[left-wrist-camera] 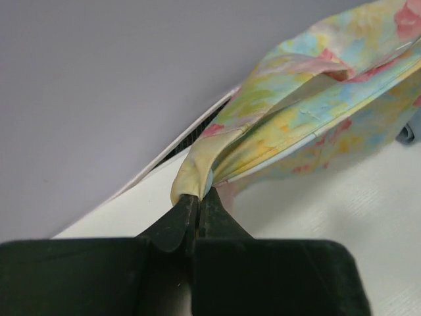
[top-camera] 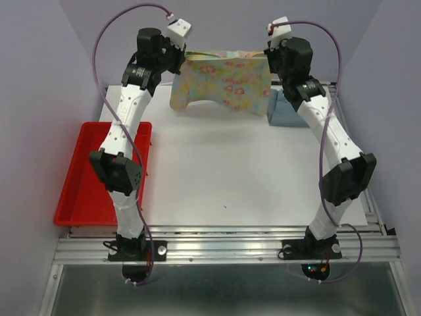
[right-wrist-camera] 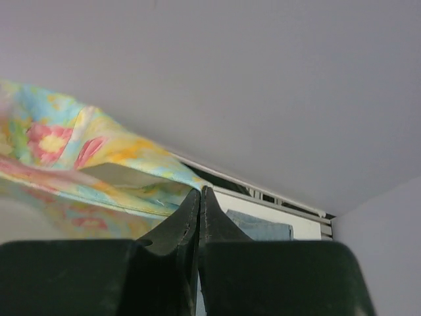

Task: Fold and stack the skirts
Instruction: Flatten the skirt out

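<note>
Shows a floral skirt lifted at upper centre of the top view, spread wide by its top corners. Left fingers pressed together on one corner, right fingers pressed together on the other. Shows a denim skirt lying on the desk at upper right, seemingly folded into a small block. Probably about halfway: floral skirt not yet folded or stacked. Hides most of the denim behind the right arm; hard to tell whether the floral hem touches the desk.
</note>
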Tool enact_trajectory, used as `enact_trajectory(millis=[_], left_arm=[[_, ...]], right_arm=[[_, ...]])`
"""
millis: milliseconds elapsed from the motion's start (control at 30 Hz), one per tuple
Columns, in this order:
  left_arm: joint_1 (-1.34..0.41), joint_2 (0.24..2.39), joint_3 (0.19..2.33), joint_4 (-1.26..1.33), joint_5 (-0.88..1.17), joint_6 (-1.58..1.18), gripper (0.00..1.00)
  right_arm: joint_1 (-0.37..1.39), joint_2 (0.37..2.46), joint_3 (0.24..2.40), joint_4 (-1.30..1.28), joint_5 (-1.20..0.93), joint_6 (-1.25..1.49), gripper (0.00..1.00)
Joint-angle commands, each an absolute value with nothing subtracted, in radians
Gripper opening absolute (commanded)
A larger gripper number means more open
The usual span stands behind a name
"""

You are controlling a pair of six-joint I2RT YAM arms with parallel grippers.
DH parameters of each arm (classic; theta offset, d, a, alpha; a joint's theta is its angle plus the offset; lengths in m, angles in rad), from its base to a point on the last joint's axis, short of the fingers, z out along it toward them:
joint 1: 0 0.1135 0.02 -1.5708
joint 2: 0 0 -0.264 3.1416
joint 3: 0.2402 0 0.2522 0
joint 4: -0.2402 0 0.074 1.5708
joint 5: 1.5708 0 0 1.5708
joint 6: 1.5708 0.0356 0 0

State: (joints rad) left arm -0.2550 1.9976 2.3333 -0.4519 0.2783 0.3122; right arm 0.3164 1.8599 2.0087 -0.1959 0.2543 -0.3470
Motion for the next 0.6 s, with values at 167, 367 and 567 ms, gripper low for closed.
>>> enact_trajectory(millis=[167, 367, 567], left_arm=[[-0.232, 1.430, 1.454, -0.402, 0.425, 0.569, 0.07], [-0.282, 1.252, 1.126, -0.644, 0.621, 0.819, 0.79], [-0.308, 1.046, 1.022, -0.572, 0.572, 0.711, 0.99]], right_arm=[[0.279, 1.370, 1.411, -0.343, 0.063, -0.365, 0.01], [0.279, 1.125, 1.071, -0.623, -0.133, -0.408, 0.82], [0.279, 1.009, 1.164, -0.762, -0.228, -0.388, 0.94]])
